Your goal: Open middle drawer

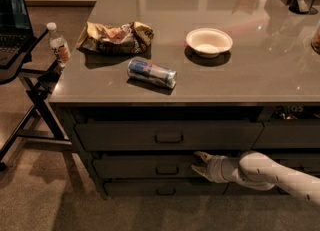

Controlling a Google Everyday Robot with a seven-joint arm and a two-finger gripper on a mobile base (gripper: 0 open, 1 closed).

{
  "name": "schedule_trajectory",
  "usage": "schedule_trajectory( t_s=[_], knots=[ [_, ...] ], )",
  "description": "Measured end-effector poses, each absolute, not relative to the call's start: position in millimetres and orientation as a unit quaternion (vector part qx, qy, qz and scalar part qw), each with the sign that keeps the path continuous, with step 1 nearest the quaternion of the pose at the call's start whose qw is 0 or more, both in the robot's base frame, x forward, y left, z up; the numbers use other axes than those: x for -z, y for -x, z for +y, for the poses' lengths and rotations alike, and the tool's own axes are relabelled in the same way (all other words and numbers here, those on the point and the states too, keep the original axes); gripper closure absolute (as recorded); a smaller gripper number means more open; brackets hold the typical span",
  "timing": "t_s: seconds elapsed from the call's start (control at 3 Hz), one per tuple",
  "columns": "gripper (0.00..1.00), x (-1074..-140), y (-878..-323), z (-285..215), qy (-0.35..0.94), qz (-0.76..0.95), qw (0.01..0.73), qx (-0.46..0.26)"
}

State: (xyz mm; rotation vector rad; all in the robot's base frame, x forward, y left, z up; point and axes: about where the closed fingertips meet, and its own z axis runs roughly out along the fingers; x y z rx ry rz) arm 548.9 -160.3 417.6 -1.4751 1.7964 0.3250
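White gripper (pixel 199 164) | fingers (pixel 202 155) spread, holding nothing | just right of middle drawer (pixel 130 167) pull (pixel 167 170)

- Floor (pixel 150 210) before the drawer stack: bare, with open approach from the front.
- Left flank: dark stand (pixel 35 73) carrying a bottle (pixel 58 42), just beside the bench (pixel 250 82) corner.
- Middle drawer (pixel 135 166) front: claw (pixel 196 163) at it, fingers spread, just right of the pull (pixel 166 170).
- Right side: pale arm (pixel 270 172) crosses the lower fronts.
- Bench top: bag (pixel 115 37), can (pixel 151 73) and bowl (pixel 209 41), with bare passage between them.
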Motion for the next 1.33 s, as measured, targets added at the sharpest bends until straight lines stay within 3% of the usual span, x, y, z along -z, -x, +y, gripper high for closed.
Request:
schedule_trajectory(
  t_s=[0.33, 1.33],
  knots=[
    [1.0, -426.1, -550.4, -160.8, 0.582, 0.702, 0.392, -0.121],
    [0.34, -429.6, -550.7, -160.7, 0.582, 0.702, 0.392, -0.121]
  ],
)
